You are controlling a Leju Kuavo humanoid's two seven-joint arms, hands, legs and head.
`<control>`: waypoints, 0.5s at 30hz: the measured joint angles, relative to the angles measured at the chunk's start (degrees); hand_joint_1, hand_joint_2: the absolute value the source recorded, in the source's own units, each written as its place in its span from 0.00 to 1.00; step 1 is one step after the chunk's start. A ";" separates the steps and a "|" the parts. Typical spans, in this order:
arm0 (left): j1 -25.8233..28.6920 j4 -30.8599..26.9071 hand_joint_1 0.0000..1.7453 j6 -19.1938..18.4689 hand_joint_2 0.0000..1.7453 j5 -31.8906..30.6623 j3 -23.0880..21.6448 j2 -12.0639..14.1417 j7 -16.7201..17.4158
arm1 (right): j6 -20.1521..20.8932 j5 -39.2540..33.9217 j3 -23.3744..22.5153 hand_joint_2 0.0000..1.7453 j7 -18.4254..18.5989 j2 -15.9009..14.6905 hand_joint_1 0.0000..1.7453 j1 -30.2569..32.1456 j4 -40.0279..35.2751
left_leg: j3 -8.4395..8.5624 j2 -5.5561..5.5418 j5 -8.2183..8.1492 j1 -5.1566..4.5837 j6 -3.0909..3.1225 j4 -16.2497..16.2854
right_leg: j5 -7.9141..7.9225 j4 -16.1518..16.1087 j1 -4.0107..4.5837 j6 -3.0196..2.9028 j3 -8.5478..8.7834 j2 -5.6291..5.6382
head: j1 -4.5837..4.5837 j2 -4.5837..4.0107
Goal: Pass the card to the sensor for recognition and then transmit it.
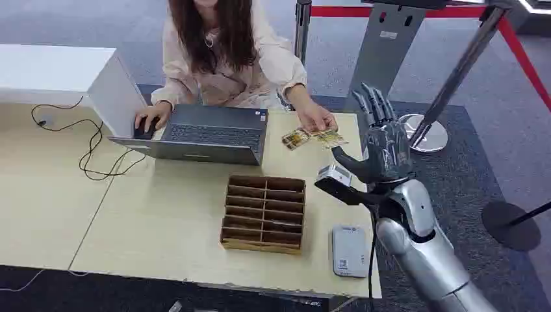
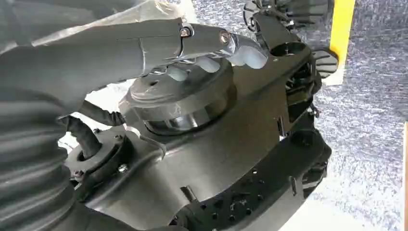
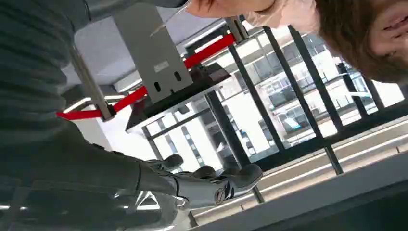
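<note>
A person's hand (image 1: pixel 316 119) holds one yellowish patterned card (image 1: pixel 312 138) just above the table's far right part; another lies on the table beside it. My right hand (image 1: pixel 384 148) is raised beside the table's right edge, a little to the right of the cards, with fingers straight up, thumb spread and nothing in it; its fingers (image 3: pixel 207 185) also appear stretched out in the right wrist view. The white card sensor (image 1: pixel 349 250) lies flat near the table's front right corner, left of my right forearm. My left hand (image 2: pixel 144 45) hangs low with its thumb extended, holding nothing.
A brown slotted card holder (image 1: pixel 264 213) stands mid-table, left of the sensor. An open grey laptop (image 1: pixel 201 133) sits at the far side with the person's other hand on a mouse (image 1: pixel 144 128). Black cables (image 1: pixel 91 149) trail at the left. Barrier posts (image 1: pixel 425 133) stand to the right.
</note>
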 joint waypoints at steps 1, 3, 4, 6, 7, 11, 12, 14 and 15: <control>-0.01 -0.19 0.00 0.00 1.00 0.02 -0.06 0.13 0.02 | 0.02 -0.26 0.19 1.00 0.28 0.11 0.00 -0.41 0.19 | -0.01 -0.01 0.00 0.00 0.00 0.00 | 0.00 0.00 0.00 0.00 0.00 0.00 | 0.00 0.00; -0.04 -0.48 0.00 0.02 1.00 0.04 -0.31 0.39 0.09 | -0.04 -0.70 0.59 1.00 0.33 0.53 0.00 -1.30 0.85 | 0.00 0.00 0.00 0.00 0.00 0.00 | 0.00 0.00 0.00 0.00 0.00 0.00 | -0.02 0.00; -0.07 -0.63 0.00 0.00 1.00 0.07 -0.46 0.52 0.09 | -0.15 -1.05 0.79 1.00 0.33 0.66 0.00 -1.59 1.16 | -0.01 -0.01 0.00 0.01 0.00 0.00 | 0.00 0.00 0.00 0.00 0.00 0.00 | -0.02 0.00; -0.12 -0.87 0.00 0.02 1.00 0.09 -0.74 0.72 0.09 | -0.37 -1.44 1.35 1.00 0.24 1.05 0.00 -2.18 1.90 | 0.00 -0.01 0.00 0.01 0.00 0.00 | 0.00 0.01 0.00 0.00 0.00 -0.01 | -0.02 0.00; -0.12 -1.07 0.00 0.02 1.00 0.07 -0.90 0.87 0.11 | -0.59 -1.77 1.57 1.00 0.13 1.24 0.00 -2.47 2.34 | -0.01 -0.01 0.00 0.01 0.00 0.00 | 0.00 0.01 0.00 0.00 0.00 -0.01 | -0.02 0.00; -0.21 -1.62 0.00 0.02 1.00 0.11 -1.31 1.29 0.13 | -1.29 -3.43 2.47 1.00 -0.26 1.88 0.00 -3.48 3.94 | 0.00 -0.01 0.00 0.02 0.00 0.00 | 0.00 0.01 0.00 0.00 0.00 -0.01 | -0.02 0.00; -0.22 -1.79 0.00 0.02 1.00 0.13 -1.40 1.44 0.15 | -1.33 -3.78 2.66 1.00 -0.26 1.99 0.00 -3.59 4.26 | 0.00 -0.01 0.00 0.02 0.00 0.00 | 0.00 0.01 0.01 0.00 0.00 -0.01 | -0.02 0.02; -0.24 -2.01 0.00 0.02 1.00 0.15 -1.49 1.66 0.22 | -1.31 -4.55 2.93 1.00 -0.42 2.16 0.96 -3.67 4.70 | 0.00 -0.02 0.00 0.02 0.00 0.00 | 0.00 0.01 0.00 0.00 0.00 -0.01 | -0.02 0.00; -0.26 -2.05 0.00 0.02 1.00 0.15 -1.62 1.73 0.26 | -1.31 -4.79 3.06 1.00 -0.42 2.27 0.96 -3.73 5.00 | -0.01 -0.01 0.00 0.02 0.00 0.00 | 0.00 0.01 0.00 0.00 0.00 -0.01 | -0.02 0.00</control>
